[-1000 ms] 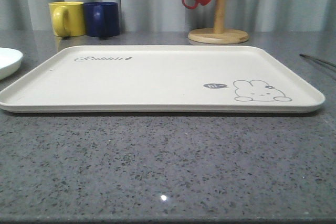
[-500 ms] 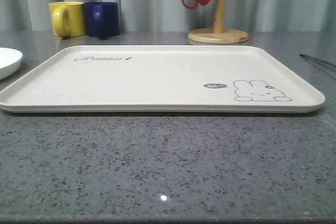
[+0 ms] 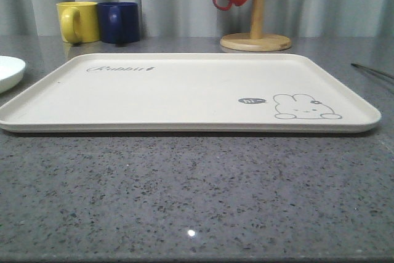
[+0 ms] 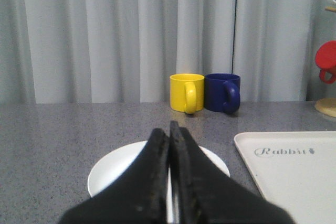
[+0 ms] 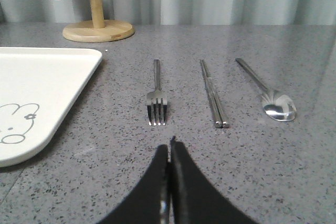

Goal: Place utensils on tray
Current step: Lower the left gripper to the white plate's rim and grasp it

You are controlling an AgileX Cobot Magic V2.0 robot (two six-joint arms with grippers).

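Front view: yellow mug [image 3: 78, 21], blue mug [image 3: 119, 22] behind tray [image 3: 184, 93].

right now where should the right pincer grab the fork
Grip the fork across its slim handle, descending from above with the right pincer opened. It lies flat on the table, tines toward the pincer, with clear space between tray and chopsticks.
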